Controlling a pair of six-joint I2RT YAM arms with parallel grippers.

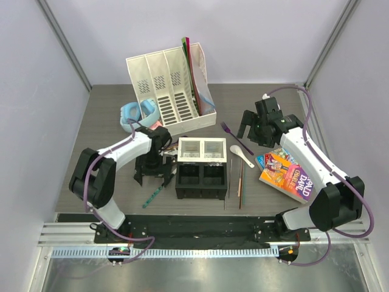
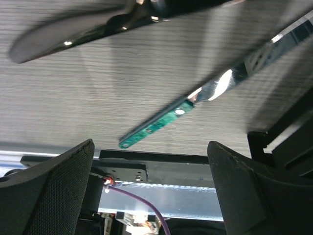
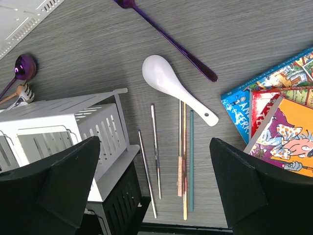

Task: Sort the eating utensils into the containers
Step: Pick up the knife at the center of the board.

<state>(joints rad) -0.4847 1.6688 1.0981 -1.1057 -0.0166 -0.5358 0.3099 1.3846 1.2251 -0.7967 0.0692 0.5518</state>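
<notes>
Now my left gripper [image 1: 153, 177], jaws apart, points down just over a green-handled knife [image 2: 195, 98], blade end cut off.

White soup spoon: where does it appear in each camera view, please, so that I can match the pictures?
Top external: the white soup spoon lies on the table right of the caddy, near the picture's centre.
Left wrist: not in it.
Right wrist: upper centre, bowl toward the upper left.
Shared landmark: the purple fork, which lies just beyond the spoon in both views.
</notes>
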